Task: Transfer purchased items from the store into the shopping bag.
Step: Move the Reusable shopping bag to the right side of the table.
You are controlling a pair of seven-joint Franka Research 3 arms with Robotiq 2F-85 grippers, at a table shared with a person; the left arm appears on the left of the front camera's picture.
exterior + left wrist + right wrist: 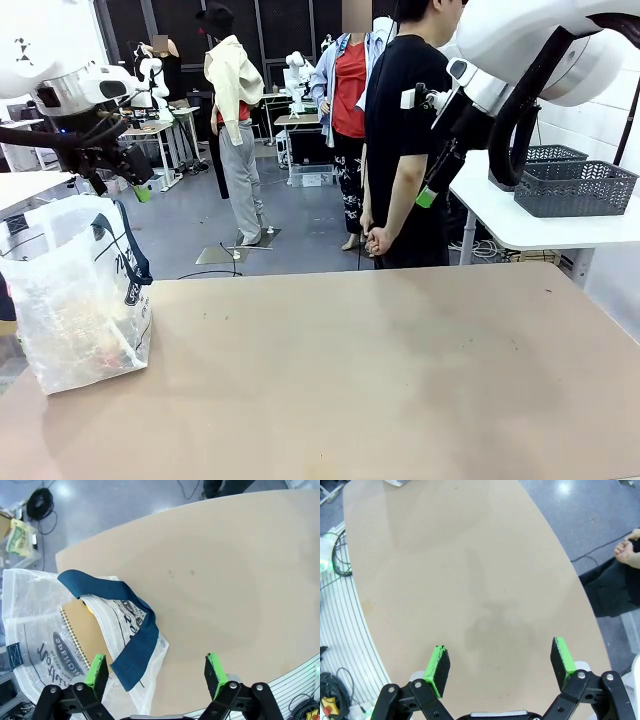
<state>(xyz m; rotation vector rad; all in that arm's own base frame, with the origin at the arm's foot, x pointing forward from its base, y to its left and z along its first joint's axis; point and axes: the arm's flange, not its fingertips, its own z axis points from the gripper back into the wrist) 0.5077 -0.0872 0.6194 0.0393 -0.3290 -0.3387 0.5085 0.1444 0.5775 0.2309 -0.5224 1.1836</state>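
On the tan table (380,370) stands the translucent, navy-strapped shopping bag (75,300); both hands gape empty.

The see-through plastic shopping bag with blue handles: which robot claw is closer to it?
Left. The left gripper hangs open just above the translucent plastic shopping bag at the table's left edge; the right gripper, also open, is raised over bare table well to the right.

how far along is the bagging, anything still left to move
Looks nearly done or done: the shopping bag stands at the table's left edge with a tan spiral-bound pad inside. Nothing is in hand: the left gripper and right gripper are open and empty. No loose items lie on the table. Grey baskets sit on another table behind.
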